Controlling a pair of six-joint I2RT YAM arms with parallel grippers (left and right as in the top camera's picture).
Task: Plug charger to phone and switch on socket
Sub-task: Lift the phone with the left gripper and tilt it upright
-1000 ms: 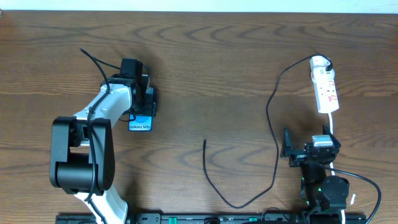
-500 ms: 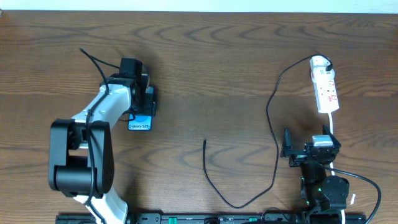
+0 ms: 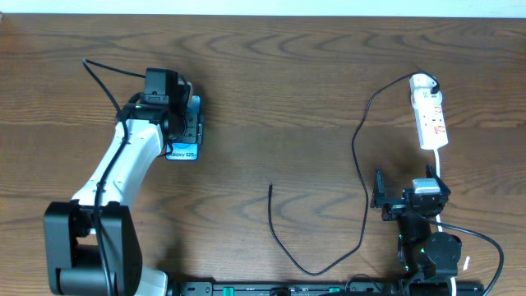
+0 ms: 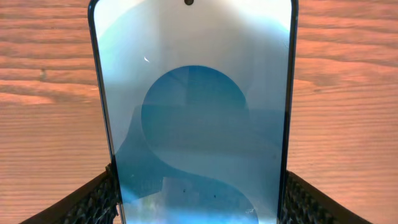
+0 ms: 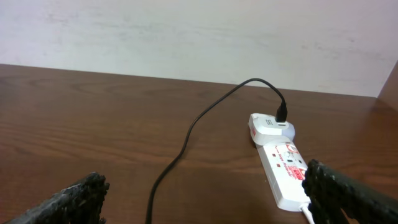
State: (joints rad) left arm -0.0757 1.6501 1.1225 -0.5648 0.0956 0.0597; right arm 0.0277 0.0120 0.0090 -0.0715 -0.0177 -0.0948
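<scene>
The phone (image 3: 184,151) with its blue screen is held up off the table's left in my left gripper (image 3: 182,123). In the left wrist view the phone (image 4: 196,112) fills the frame, and both fingers press its long edges. The black charger cable (image 3: 360,164) runs from its plug in the white socket strip (image 3: 429,117) at the far right down to a loose tip (image 3: 271,188) mid-table. My right gripper (image 3: 408,200) is open and empty, below the socket. The right wrist view shows the socket (image 5: 283,163) and the cable (image 5: 186,140).
The socket's thick white cord (image 3: 441,168) runs down past my right arm toward the front edge. The left arm's own black cable (image 3: 99,70) arches over the far left of the table.
My left gripper has moved up with the phone in it, and the arm has stretched out. The right arm, cable and socket have not moved.
</scene>
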